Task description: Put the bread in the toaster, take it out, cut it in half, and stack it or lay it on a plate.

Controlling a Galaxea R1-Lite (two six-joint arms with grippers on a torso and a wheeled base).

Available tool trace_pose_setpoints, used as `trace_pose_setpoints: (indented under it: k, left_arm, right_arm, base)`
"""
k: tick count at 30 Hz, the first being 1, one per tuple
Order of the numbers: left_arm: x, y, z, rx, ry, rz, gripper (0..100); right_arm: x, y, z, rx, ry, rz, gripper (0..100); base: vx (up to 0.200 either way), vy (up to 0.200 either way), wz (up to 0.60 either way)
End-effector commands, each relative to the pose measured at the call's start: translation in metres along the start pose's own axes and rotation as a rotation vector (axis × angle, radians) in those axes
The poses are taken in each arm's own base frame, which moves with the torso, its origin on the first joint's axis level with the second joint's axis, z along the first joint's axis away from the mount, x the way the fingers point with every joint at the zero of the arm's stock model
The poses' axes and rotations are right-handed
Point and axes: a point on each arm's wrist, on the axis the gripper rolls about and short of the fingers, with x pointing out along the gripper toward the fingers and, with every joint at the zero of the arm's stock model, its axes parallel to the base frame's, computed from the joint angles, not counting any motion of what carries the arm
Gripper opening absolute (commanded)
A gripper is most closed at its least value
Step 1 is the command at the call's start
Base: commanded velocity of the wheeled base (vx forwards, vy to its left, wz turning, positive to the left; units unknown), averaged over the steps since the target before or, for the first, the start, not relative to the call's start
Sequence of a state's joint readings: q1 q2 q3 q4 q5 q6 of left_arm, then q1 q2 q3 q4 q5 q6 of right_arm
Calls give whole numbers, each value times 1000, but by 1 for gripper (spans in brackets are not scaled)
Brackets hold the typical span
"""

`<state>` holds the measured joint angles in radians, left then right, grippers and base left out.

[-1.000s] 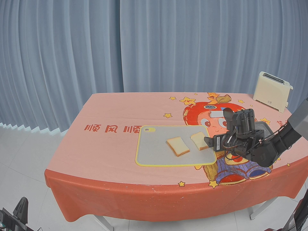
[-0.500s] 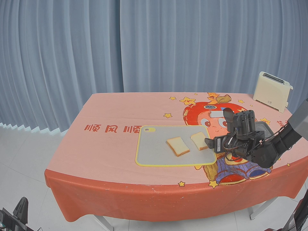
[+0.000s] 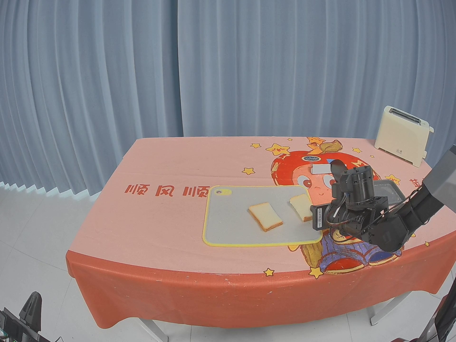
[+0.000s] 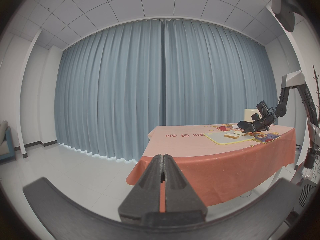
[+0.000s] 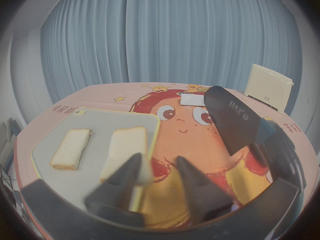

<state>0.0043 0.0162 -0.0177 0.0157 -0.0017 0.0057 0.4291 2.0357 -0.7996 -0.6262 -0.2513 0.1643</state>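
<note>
Board [image 5: 93, 117], bread half [image 5: 128, 144] beside right pincer [image 5: 158, 157]

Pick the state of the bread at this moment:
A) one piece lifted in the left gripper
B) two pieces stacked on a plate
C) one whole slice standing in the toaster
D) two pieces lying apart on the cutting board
D: the left piece and the right piece lie flat with a gap between them on the cutting board, far from the toaster.
</note>
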Motion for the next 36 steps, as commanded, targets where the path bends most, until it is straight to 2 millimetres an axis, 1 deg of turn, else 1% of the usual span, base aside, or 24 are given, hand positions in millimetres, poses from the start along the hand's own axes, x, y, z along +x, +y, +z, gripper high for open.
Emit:
trace_pose_setpoints:
  k: [1,7,17,22,25,34,35,36]
  left_arm:
    - [1,0,-3,0,10,0,0]
    - [1,0,-3,0,10,0,0]
    - [1,0,-3,0,10,-1,0]
    - [1,0,-3,0,10,-1,0]
    - [1,0,-3,0,10,0,0]
    - [1,0,-4,0,12,-1,0]
    - [1,0,-3,0,10,0,0]
    - [1,0,-3,0,10,-1,0]
  right_arm:
    - [3,4,-5,-8,13,4,0]
    - [-1,10,-6,-11,10,22,0]
    - [-7,10,3,2,-25,28,0]
    - [-16,9,13,12,-64,37,0]
    - [-26,8,20,21,-94,43,0]
    - [-29,7,21,19,-101,42,0]
    - [-38,7,27,22,-125,50,0]
    - [-42,8,28,24,-134,54,0]
  base:
    - [0,0,0]
    - [0,0,0]
    - [0,0,0]
    - [0,0,0]
    - [0,0,0]
    - [0,0,0]
    - [0,0,0]
    - [0,0,0]
